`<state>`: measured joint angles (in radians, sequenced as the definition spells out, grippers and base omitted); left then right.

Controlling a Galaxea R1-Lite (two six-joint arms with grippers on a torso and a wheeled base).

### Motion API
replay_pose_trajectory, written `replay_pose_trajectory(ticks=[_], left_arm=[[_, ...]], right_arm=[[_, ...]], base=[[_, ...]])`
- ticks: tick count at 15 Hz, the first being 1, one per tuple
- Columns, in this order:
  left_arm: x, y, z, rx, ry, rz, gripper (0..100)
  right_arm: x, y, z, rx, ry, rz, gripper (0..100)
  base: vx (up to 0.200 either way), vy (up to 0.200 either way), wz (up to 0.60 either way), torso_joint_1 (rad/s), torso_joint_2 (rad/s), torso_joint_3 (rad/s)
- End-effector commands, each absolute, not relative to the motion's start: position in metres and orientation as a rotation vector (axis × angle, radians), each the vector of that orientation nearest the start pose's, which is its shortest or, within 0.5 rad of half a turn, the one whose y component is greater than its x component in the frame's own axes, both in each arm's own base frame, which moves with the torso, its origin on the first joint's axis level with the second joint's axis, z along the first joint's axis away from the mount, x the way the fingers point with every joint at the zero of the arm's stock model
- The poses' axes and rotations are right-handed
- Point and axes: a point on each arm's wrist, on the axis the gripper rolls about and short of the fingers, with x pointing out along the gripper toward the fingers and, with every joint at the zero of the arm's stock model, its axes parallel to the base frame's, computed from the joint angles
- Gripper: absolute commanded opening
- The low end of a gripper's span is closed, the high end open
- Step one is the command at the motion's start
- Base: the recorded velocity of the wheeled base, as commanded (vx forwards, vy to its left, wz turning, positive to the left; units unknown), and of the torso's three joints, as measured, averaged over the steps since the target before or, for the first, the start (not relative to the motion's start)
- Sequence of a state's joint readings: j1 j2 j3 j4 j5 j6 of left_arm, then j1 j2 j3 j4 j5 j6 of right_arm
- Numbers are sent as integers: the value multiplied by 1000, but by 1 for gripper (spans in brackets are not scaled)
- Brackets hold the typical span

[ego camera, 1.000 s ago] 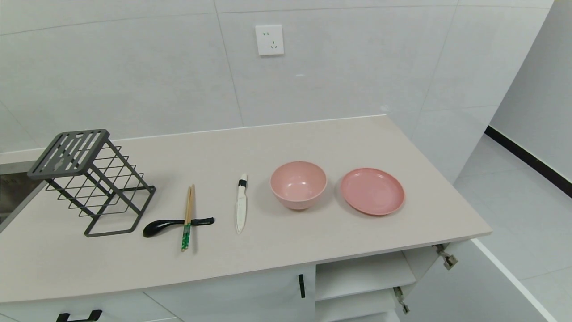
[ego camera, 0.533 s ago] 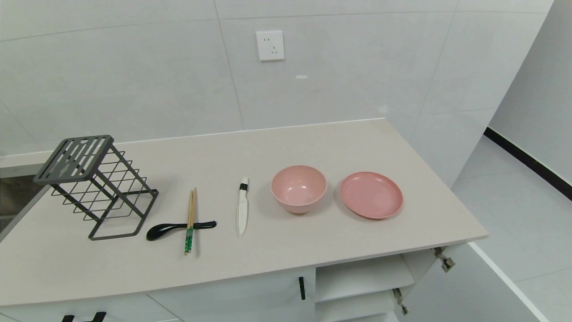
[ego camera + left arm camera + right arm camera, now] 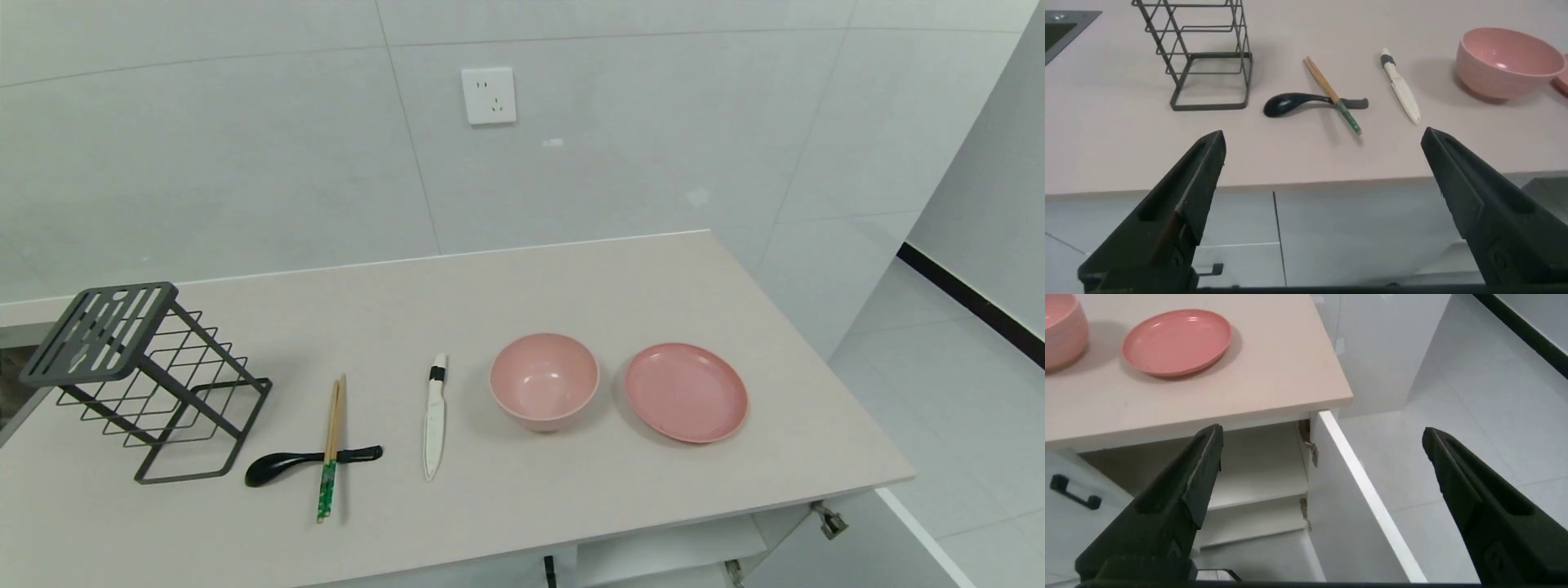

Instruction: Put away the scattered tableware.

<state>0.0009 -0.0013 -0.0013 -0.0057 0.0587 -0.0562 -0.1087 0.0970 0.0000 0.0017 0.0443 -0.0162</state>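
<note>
Left tool (image 3: 1321,137) and right tool (image 3: 1321,431) gape empty. Chopsticks (image 3: 1333,88) lie front-to-back across the spoon (image 3: 1290,103) by the tabletop's (image 3: 1127,131) front edge, ahead of the left tool.

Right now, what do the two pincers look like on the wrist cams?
Both alike: the left pincer and right pincer each have two matte black, wedge-shaped fingers, broad at the base and tapering to blunt tips, with bevelled edges. Surfaces are plain and unmarked.

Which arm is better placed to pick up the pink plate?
Right, likely: the pink plate lies ahead of the open right gripper, while the left gripper faces the spoon and chopsticks.
</note>
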Motion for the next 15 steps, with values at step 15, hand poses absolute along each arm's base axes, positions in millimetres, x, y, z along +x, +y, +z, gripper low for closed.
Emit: replay_pose_trajectory(ticks=[15], left_arm=[[-23,1,77,-51,-9,61,100]], right_arm=[[-15,3,77,-21,100,-58,100]], base=[[67,0,0,-2,0,1]])
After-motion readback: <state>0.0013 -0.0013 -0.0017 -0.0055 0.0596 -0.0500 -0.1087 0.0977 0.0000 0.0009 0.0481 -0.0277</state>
